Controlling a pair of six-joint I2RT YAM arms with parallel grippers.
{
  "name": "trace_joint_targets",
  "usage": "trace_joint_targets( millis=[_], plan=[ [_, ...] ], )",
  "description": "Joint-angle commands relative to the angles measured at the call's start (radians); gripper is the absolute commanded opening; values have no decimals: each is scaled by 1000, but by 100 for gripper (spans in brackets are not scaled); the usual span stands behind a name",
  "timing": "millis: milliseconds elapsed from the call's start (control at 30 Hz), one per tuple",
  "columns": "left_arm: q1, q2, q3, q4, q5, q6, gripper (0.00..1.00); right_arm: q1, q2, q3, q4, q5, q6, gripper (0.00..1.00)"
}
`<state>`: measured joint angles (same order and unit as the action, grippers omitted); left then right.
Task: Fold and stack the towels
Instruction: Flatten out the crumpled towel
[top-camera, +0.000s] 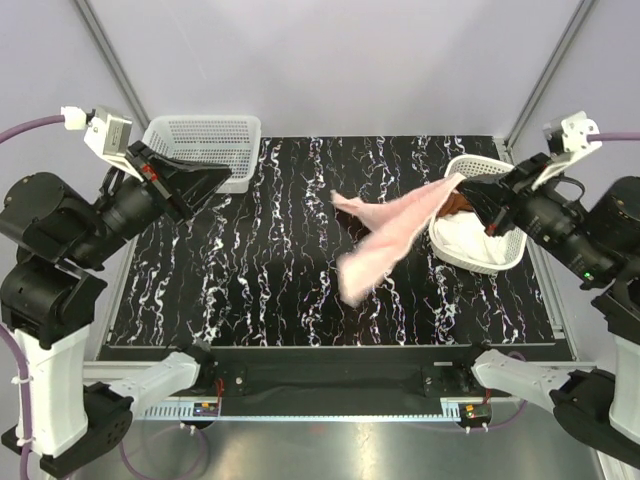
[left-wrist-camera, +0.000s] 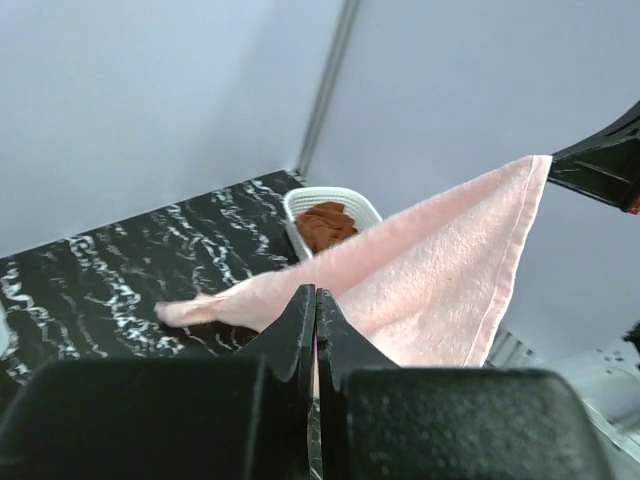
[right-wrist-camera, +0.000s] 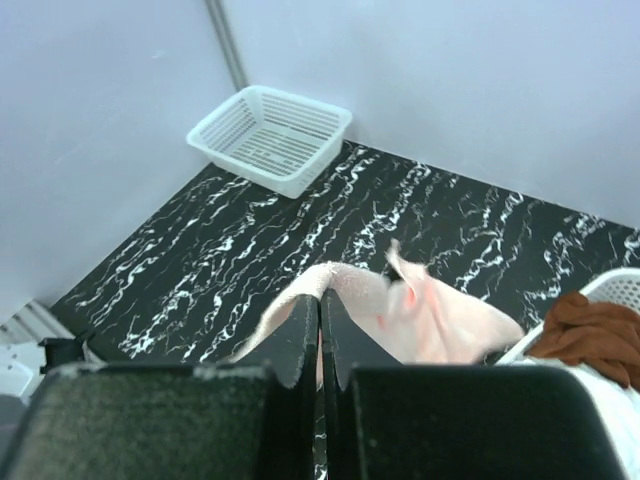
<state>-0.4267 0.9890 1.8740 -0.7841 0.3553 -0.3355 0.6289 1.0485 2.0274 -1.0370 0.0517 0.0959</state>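
1. The left pincer (left-wrist-camera: 316, 300) is pressed together on nothing, and a white mesh basket (top-camera: 200, 121) of stiff plastic lattice sits just behind it. To do this step well, I judge it should spread and take a second corner, so the cloth can be laid out flat.
2. Between the two pincers lies the desk (top-camera: 250, 280), hard, smooth and black with white veins.
3. The pink towel (top-camera: 385, 240) slants from the right pincer's tip towards the left one. It is limp, fuzzy terry with a hemmed edge. Its low end is blurred, so I cannot tell whether it touches the desk.
4. The right pincer (right-wrist-camera: 320, 305) pinches one corner of the pink towel. Lift it slowly, because one corner alone lets the cloth twist.
5. Under that pincer, a second basket (top-camera: 497, 266) holds the crumpled brown towel (right-wrist-camera: 590, 325) and the white towel (top-camera: 468, 236).
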Motion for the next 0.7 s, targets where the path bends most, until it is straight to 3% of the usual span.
trace_joint_targets(
  millis=[0,67,133,167,333,400,567,667],
  plan=[
    [2,23,27,49,118,-48,0,2,-19,-30,84,-122,-62,0],
    [2,25,-8,60,134,-54,0,0,-10,-26,74,-112,-52,0],
    [2,17,-161,80,149,-13,0,2,11,-70,66,-116,-32,0],
    [3,17,-229,82,127,9,14,0,15,-102,72,-118,3,0],
    [2,-47,-676,251,67,-48,43,0,39,-442,266,-187,143,0],
    [3,-102,-777,353,-2,-121,52,2,88,-559,346,-235,223,0],
    [3,-139,-970,387,-218,-204,56,2,366,-593,563,-260,370,0],
    [3,-133,-1084,484,-190,-244,57,2,569,-459,577,-243,403,0]
  ],
)
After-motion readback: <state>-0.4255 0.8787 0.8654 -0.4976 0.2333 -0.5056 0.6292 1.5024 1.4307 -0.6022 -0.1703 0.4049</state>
